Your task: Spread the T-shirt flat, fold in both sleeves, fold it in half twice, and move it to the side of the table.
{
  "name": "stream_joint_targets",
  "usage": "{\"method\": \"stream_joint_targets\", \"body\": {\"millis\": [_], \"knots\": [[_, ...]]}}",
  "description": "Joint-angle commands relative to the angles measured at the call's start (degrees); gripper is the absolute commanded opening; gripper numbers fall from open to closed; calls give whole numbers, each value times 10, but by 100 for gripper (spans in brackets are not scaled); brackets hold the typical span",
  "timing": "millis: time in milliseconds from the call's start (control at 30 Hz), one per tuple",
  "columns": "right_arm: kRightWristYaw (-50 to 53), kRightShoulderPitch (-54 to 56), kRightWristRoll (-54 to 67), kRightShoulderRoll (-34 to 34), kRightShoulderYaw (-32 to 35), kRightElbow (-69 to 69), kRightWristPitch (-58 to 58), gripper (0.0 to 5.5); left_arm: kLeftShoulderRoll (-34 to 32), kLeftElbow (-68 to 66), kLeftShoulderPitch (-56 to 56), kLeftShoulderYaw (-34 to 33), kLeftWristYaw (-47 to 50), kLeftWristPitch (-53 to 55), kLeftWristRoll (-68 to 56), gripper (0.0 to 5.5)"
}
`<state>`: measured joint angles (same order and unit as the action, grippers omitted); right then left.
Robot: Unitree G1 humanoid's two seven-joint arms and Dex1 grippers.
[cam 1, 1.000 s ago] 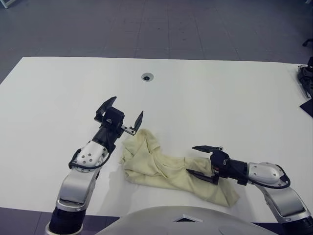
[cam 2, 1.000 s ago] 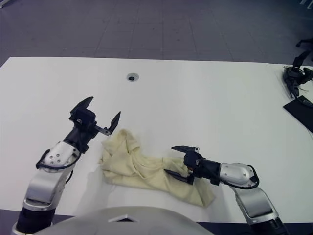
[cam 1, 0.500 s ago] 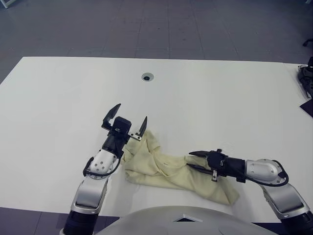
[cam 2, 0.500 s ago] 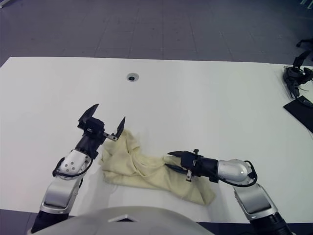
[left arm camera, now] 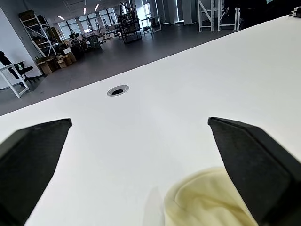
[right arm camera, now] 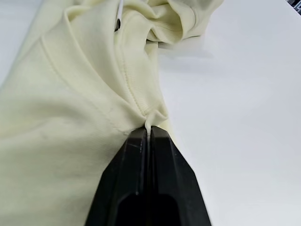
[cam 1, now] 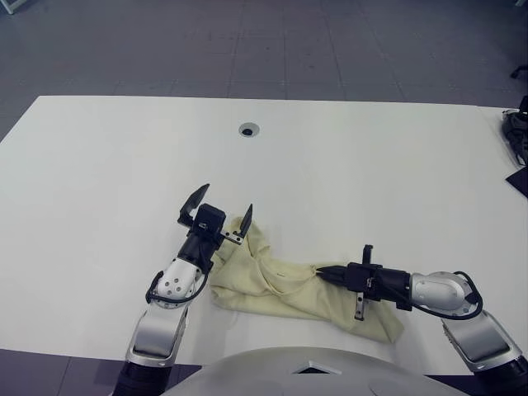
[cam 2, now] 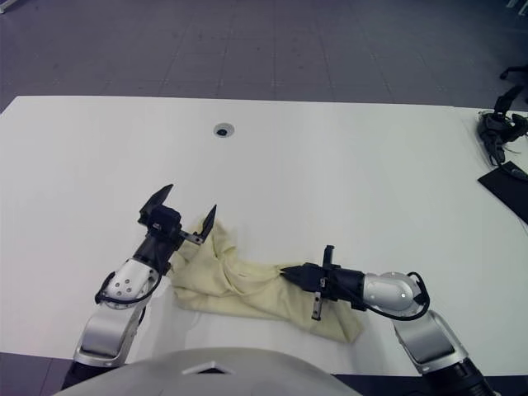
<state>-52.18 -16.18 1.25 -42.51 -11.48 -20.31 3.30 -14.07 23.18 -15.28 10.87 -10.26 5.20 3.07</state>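
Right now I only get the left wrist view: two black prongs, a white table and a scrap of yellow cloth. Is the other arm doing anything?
Observer: Yes. The right end effector is shut on the T-shirt, pinching a seamed fold near its middle.
Operator: Is the shirt spread flat?
Observer: No. It lies crumpled in one long bunch near the front edge of the table, between the two arms.
Operator: Where are my prongs on it?
Observer: The left end effector stands open at the bunch's far left corner. I cannot tell whether it touches the cloth.
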Motion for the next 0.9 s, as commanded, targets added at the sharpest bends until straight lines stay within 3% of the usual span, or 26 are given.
{"method": "stream_joint_targets", "body": {"millis": [33, 233, 367, 667, 900], "knots": [[0, 1, 16, 0, 5, -17, -12, 2, 4, -6, -3, 0, -3, 3, 4, 540], [8, 29, 85, 0, 55, -74, -40, 2, 3, -1, 4, -13, 0, -3, 4, 540], [16, 75, 141, -4, 109, -85, -70, 2, 9, 24, 32, -60, -16, 22, -61, 540], [-27, 104, 204, -23, 164, -103, -57, 2, -13, 52, 121, -166, -43, 74, -181, 540], [-105, 46, 225, -55, 153, -116, -36, 2, -42, 55, 122, -150, -100, 82, -200, 540]]}}
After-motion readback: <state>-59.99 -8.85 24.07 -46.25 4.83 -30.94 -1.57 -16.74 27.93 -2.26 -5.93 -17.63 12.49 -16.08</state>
